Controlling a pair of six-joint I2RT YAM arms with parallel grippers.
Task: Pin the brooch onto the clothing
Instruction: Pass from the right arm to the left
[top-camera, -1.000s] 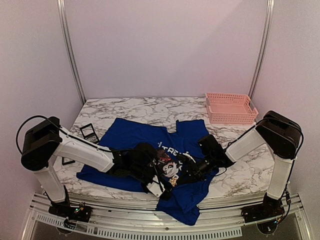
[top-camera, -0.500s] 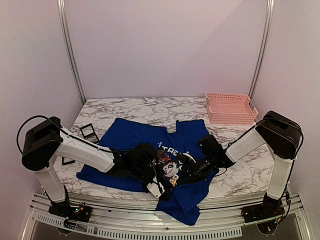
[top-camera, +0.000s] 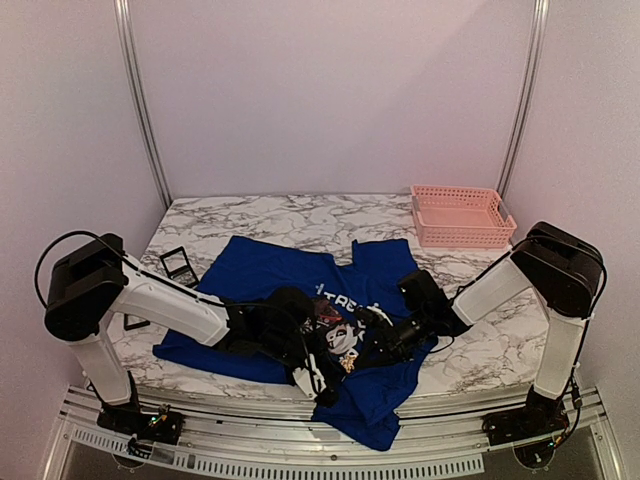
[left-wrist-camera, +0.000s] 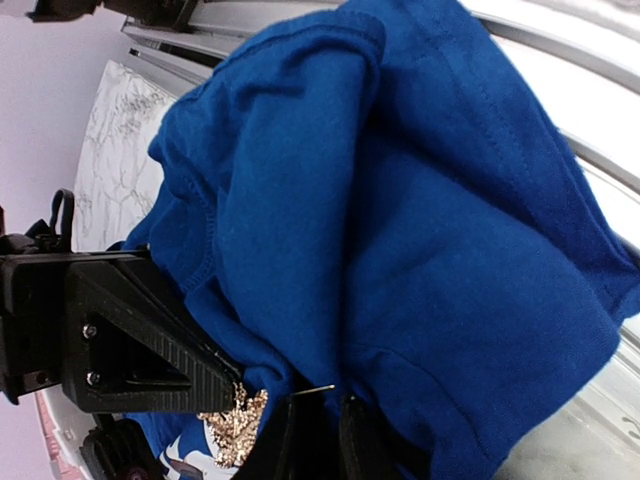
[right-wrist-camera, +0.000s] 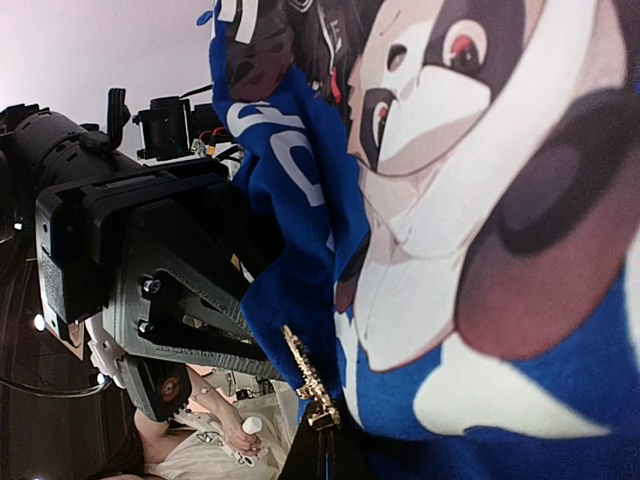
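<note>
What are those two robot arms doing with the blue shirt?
They are working on pinning a gold brooch onto the shirt. The left end effector seems to pinch up a fold of the shirt beside the panda print. The right end effector is shut on the brooch and holds it at that fold, with its pin sticking out. As far as these views show, the brooch is not fastened yet.

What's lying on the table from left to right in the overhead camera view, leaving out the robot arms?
black frame → blue T-shirt → pink basket
</note>
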